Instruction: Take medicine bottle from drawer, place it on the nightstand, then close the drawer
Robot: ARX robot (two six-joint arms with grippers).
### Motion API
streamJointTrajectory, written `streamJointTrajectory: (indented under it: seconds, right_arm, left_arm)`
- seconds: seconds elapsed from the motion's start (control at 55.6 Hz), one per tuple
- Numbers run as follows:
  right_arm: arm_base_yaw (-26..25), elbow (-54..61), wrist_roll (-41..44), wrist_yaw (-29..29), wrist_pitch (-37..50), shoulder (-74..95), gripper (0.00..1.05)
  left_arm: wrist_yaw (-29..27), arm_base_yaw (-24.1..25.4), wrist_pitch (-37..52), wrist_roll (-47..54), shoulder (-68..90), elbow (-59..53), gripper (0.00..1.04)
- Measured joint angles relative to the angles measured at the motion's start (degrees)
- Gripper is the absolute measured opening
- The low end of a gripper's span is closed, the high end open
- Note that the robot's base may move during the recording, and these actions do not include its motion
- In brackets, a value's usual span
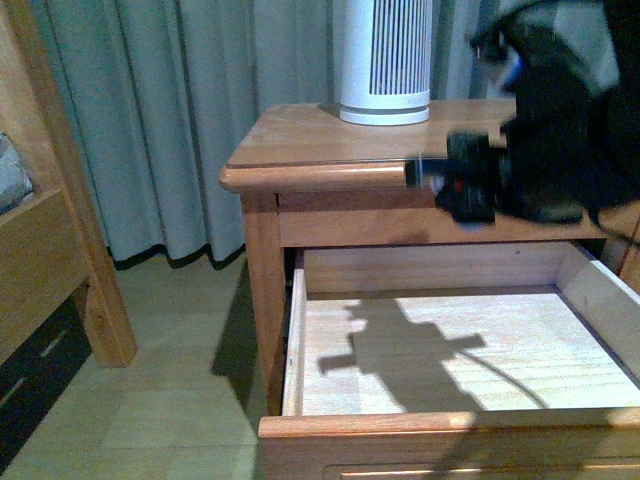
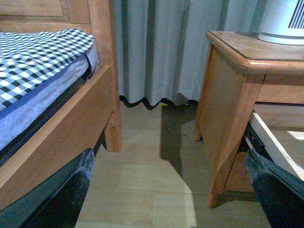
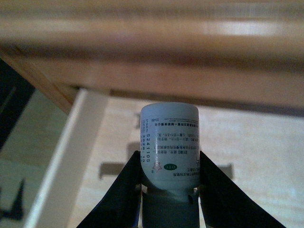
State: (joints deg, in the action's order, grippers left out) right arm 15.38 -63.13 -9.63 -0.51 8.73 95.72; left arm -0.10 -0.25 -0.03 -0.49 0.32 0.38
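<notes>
Right gripper [image 3: 169, 164] clamping medicine bottle [image 3: 169, 140] near cap end, fingers [image 3: 124, 183] pressing both sides, base end leading along gripper's reach. Bottle hanging over open drawer [image 1: 450, 423], about level with front lip of nightstand [image 1: 300, 135] — bare top lying farther and slightly above, white tower appliance [image 1: 385, 60] standing at far side. Coming move probably needing lift, then push far to clear lip. Left gripper [image 2: 168, 159] gaping wide, low at left by bed frame [image 2: 71, 128] — right arm nearer.

I am counting one medicine bottle [image 3: 169, 142], one nightstand [image 1: 300, 135], one open drawer [image 1: 450, 425], one white tower appliance [image 1: 385, 60], one bed frame [image 2: 71, 128], one checked mattress [image 2: 38, 52], and two grippers of mine, the left gripper [image 2: 173, 183] and the right gripper [image 3: 169, 157].
</notes>
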Motion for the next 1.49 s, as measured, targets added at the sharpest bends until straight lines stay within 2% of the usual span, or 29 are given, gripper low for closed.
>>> streamJointTrajectory:
  seconds: [0.162,0.288,0.396,0.522,0.702,0.828,0.971,1.151,1.331,1.493]
  right_arm:
    - [-2.2,-17.1,3.5,-0.2,-5.6,4.7,0.29]
    - [-4.3,-34.1,7.7,-2.4,-11.2,16.4,0.29]
    - [-5.2,-42.9,10.3,-4.9,-14.6,24.1,0.29]
    - [-6.0,-48.2,12.3,-7.2,-17.9,30.0,0.29]
    - [-6.7,-49.4,13.6,-8.7,-18.8,33.2,0.29]
    - [-6.8,-49.4,14.0,-8.9,-17.7,33.2,0.5]
    - [-6.8,-46.6,13.3,-6.3,-14.7,31.0,0.72]
    - [-6.6,-37.0,9.8,-0.9,-9.8,20.2,0.99]
    - [-5.4,-20.9,6.9,5.2,-4.4,2.1,0.98]
    - [-2.1,0.8,5.4,7.5,-2.9,-14.0,0.71]
  left_arm:
    - [0.0,0.0,0.0,0.0,0.0,0.0,0.98]
    - [0.0,0.0,0.0,0.0,0.0,0.0,0.98]
    - [0.0,0.0,0.0,0.0,0.0,0.0,0.98]
    - [0.0,0.0,0.0,0.0,0.0,0.0,0.98]
    - [0.0,0.0,0.0,0.0,0.0,0.0,0.98]
    - [0.0,0.0,0.0,0.0,0.0,0.0,0.98]
    - [0.0,0.0,0.0,0.0,0.0,0.0,0.98]
    - [0.0,0.0,0.0,0.0,0.0,0.0,0.98]
    - [0.0,0.0,0.0,0.0,0.0,0.0,0.98]
    - [0.0,0.0,0.0,0.0,0.0,0.0,0.98]
